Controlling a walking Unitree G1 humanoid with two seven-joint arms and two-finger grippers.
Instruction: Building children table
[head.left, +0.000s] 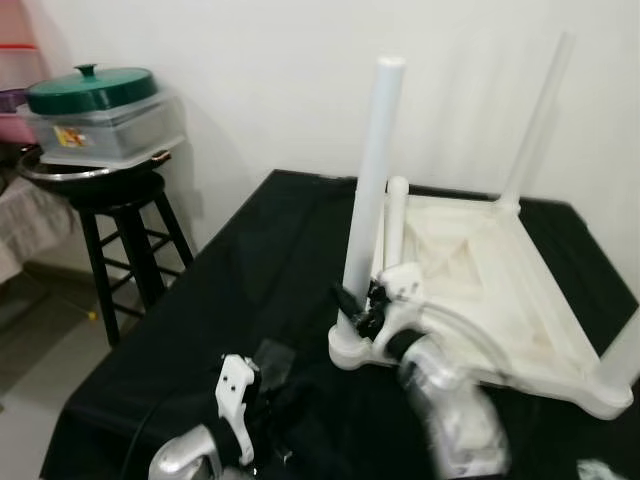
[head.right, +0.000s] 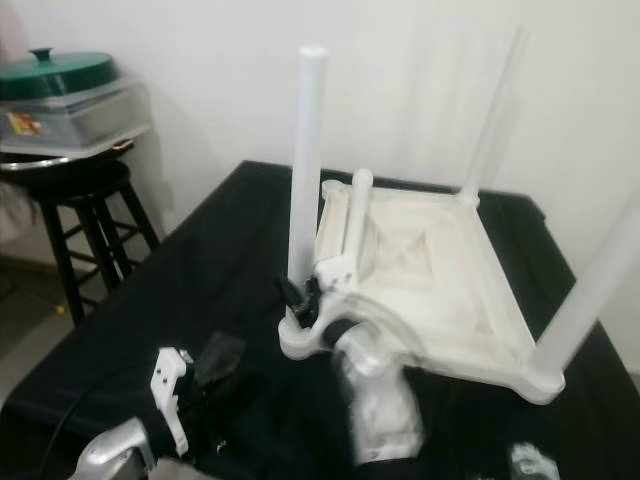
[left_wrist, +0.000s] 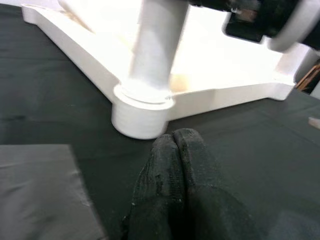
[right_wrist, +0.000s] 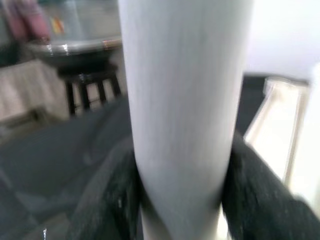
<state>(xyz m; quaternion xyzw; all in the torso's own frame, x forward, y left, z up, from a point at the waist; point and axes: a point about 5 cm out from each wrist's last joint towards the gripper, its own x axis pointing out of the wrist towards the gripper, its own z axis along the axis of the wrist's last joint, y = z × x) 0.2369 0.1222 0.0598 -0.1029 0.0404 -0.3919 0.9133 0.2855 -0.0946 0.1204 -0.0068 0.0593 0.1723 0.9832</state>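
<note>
Where the black cloth (head.left: 250, 300) covers your worktop, the white tabletop (head.left: 500, 300) lies upside down on the right half, its ribbed underside facing up. Three legs stand in its corner sockets: the near-left leg (head.left: 372, 180), a far leg (head.left: 538, 120) rising pale against the wall, and a blurred one (head.right: 590, 290) at the near right corner. A fourth, loose leg (head.left: 395, 225) lies inside the frame just behind the near-left leg, leaning along the left rail.

Your right claw (head.left: 352, 310) is clamped on the near-left leg low down, just above its socket; in the right wrist view its fingers (right_wrist: 115, 195) press both sides of the white tube (right_wrist: 185, 100). The silver right arm (head.left: 450, 400) reaches in from the near edge and is blurred.

Your left claw (left_wrist: 172, 142) rests low over the cloth, near the socket (left_wrist: 142, 117) of that same leg but apart from it, its two fingers pressed together on nothing. Its white wrist bracket (head.left: 238, 395) shows at the near left of the worktop.

The wall (head.left: 300, 80) behind is plain white. To the far left a black wooden stool (head.left: 125, 230) stands on the floor (head.left: 30, 370), carrying a metal tray (head.left: 60, 172), with a clear box (head.left: 100, 130) and a green lid (head.left: 90, 88) on top.
</note>
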